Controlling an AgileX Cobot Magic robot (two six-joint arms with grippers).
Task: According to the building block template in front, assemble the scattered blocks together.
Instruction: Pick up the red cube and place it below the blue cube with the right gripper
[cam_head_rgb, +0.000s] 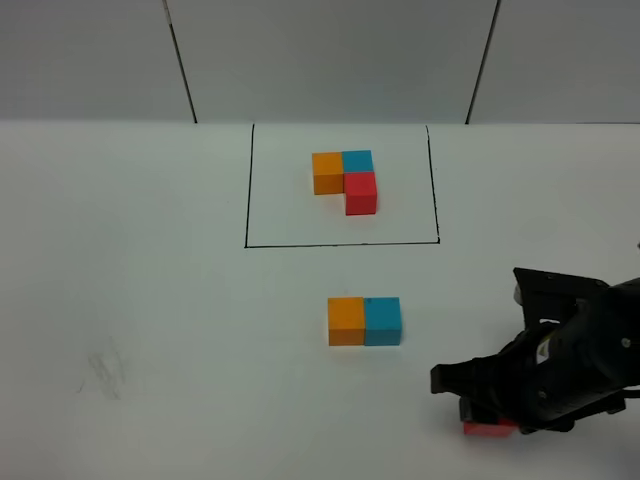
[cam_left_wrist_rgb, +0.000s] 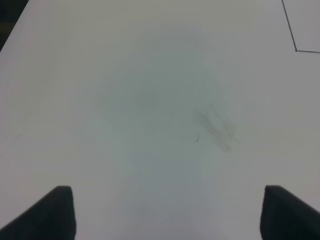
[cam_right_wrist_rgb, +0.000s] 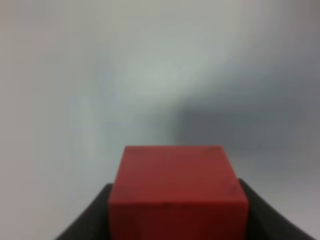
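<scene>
While the right tool (cam_head_rgb: 490, 418) clamps the red block (cam_right_wrist_rgb: 177, 195), left tool (cam_left_wrist_rgb: 165, 212) open, a crooked set-down could shove the orange-blue pair (cam_head_rgb: 365, 320).

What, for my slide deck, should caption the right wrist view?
Red block gripped between the dark fingers, white table beyond.

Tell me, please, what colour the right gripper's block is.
The block is red, clearest in the right wrist view.
</scene>
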